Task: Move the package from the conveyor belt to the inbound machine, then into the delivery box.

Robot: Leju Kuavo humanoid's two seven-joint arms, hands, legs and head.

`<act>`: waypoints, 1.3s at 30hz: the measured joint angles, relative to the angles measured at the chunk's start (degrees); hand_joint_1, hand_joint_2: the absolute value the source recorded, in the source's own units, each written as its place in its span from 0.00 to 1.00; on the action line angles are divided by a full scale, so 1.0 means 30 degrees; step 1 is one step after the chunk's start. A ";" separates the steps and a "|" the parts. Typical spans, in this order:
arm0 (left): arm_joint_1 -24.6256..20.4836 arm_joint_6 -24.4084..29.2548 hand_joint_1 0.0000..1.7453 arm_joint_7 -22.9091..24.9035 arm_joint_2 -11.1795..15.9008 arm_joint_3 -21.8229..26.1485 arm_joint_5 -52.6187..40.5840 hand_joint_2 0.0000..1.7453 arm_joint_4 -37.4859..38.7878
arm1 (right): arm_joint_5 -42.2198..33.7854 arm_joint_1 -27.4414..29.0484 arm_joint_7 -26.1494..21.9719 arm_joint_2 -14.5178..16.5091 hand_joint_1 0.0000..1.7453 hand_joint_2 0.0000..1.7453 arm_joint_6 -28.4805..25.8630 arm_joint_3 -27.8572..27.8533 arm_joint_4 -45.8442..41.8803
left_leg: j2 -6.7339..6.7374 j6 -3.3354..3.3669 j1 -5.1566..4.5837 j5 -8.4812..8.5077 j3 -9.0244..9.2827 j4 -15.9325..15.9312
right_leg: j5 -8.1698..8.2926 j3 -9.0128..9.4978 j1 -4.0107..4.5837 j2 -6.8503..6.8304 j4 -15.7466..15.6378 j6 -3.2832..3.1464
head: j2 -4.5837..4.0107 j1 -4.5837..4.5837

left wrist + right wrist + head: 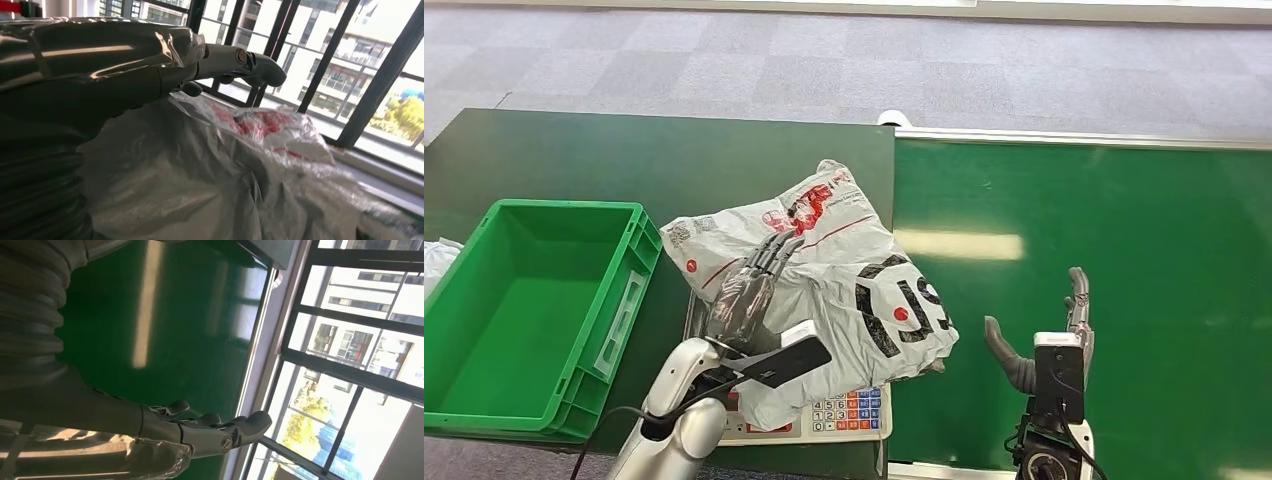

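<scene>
Stretching across the right half of the head view, a green conveyor belt [1124, 300] is bordered by a metal rail, with grey carpet tiles beyond it and large windows seen in the wrist views. A darker green table [624, 160] is set against its left end. On that table a green delivery box [484, 300] is seen, its inside bare. Just beside it, the white package [844, 290] is sprawled over the inbound machine [849, 410], whose keypad is left showing at the near edge; the long axis is run from far-left to near-right. The left hand [749, 290] is laid flat on the package, fingers extended. The right hand [1054, 335] is held spread above the belt, gripping nothing.
</scene>
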 joint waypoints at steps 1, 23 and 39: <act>-0.0337 -0.0516 0.00 0.0433 0.0002 -0.0146 -0.0502 1.00 0.0426 | 0.0073 -0.0007 0.0042 0.0029 0.00 1.00 0.0073 -0.0016 0.0046 | 0.0004 0.0000 0.0000 0.0000 0.0000 0.0000 | 0.0000 0.0000 0.0000 0.0001 0.0001 0.0000 | 0.0000 0.0000; -0.3542 -0.4653 0.75 0.0402 0.0006 -0.1718 -0.1667 1.00 0.5533 | 0.0515 -0.0311 0.0350 0.0537 0.00 1.00 0.0698 -0.0765 0.0386 | -0.0019 0.0004 -0.0003 -0.0001 0.0158 -0.0004 | -0.0016 0.0197 -0.0004 -0.0027 -0.0003 0.0010 | 0.0000 0.0002; -0.3054 -0.2692 1.00 -0.4038 0.0088 -0.2432 0.0029 1.00 0.5079 | 0.0222 -0.0522 -0.0210 0.0543 0.00 1.00 0.1064 -0.0989 0.0497 | -0.0019 0.0006 -0.0003 0.0000 0.0105 -0.0002 | -0.0015 0.0136 -0.0004 -0.0022 -0.0001 0.0011 | 0.0000 0.0000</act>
